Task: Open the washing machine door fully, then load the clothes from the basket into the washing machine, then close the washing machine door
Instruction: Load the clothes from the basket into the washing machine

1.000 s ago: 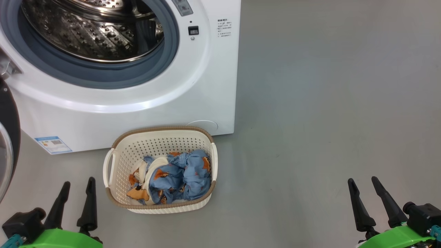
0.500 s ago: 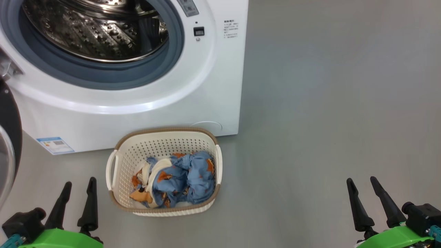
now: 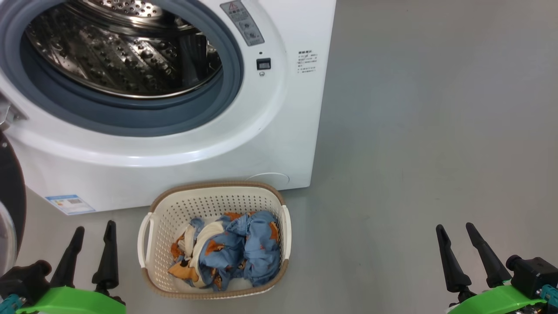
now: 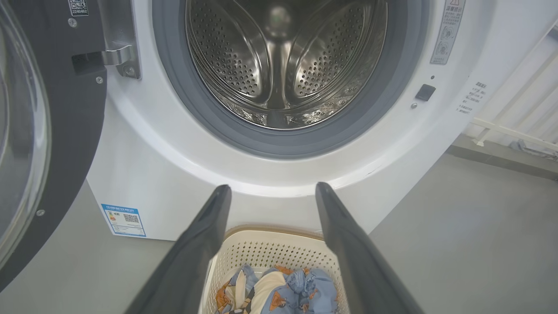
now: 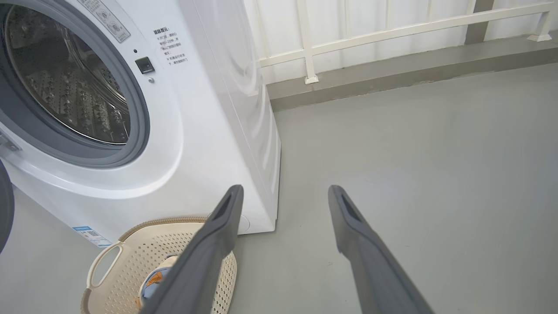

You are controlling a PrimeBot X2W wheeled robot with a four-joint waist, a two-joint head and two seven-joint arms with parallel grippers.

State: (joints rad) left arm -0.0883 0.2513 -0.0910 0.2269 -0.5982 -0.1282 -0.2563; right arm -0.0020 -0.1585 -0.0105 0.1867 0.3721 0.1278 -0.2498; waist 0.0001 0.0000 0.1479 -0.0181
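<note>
A: What is the biggest thing here?

B: The grey floor. It runs far off to the right. At the far left stands the big white washing machine.

A: Is it open?

B: Yes. The washing machine door is swung out wide on the left side. It is round, with a shiny black rim and a glass middle. You can look right into the shiny metal drum. A grey rubber ring goes around the hole.

A: Where is the basket?

B: The basket sits on the floor, just in front of the washing machine, near its right corner. It is cream with little holes and a brown rim.

A: And the clothes?

B: The clothes lie bunched up inside the basket. They are light blue with orange and cream bits.

A: What about the hands?

B: The left hand is on the near side, just left of the basket, not touching it. Its two dark fingers are spread wide and hold nothing. The right hand is near too, well off to the right over the floor. Its fingers are wide apart and it has nothing in them.

A: Anything smaller?

B: A little blue label is stuck low on the washing machine, at the left.
</note>
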